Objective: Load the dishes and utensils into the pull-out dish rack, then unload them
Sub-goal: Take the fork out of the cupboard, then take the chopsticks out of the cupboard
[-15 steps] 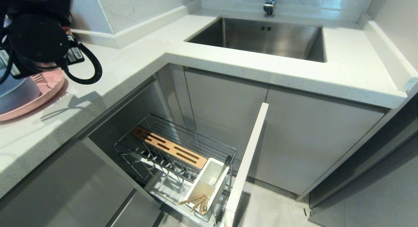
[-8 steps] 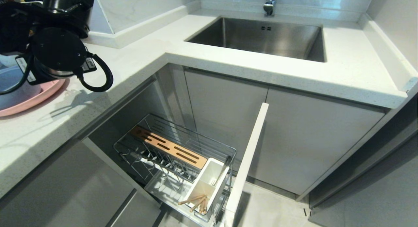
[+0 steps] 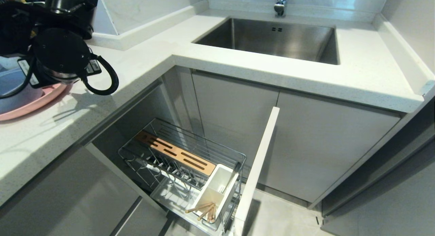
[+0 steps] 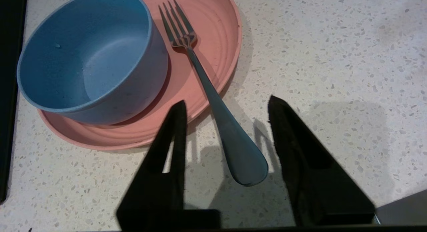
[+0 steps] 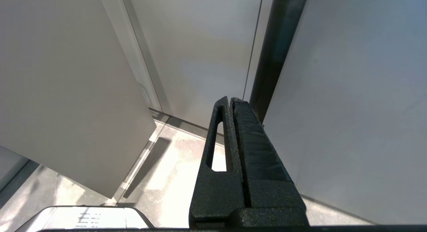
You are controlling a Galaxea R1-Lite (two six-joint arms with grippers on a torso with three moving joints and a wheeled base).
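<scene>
Left gripper [image 4: 227,106] over speckled stone counter [image 4: 333,58], black wedge fingers [image 4: 173,125] spread, holding nothing. Slim metal fork [image 4: 213,101] between them: tines on matte pink plate [image 4: 206,35], rounded handle overhanging the rim. Round blue bowl [image 4: 90,55] sits on plate. Rack [image 3: 176,164] pulled out below, chrome wire; chopsticks [image 3: 204,210] in white box [image 3: 217,190]. Right gripper [image 5: 232,101] near cabinet doors, fingers pressed together, empty.

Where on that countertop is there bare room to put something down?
Free: the countertop stretch between the pink plate and the sink, and the strip right of the sink. Crowded: the left end, where the left gripper hangs open over plate, blue bowl and fork.
</scene>
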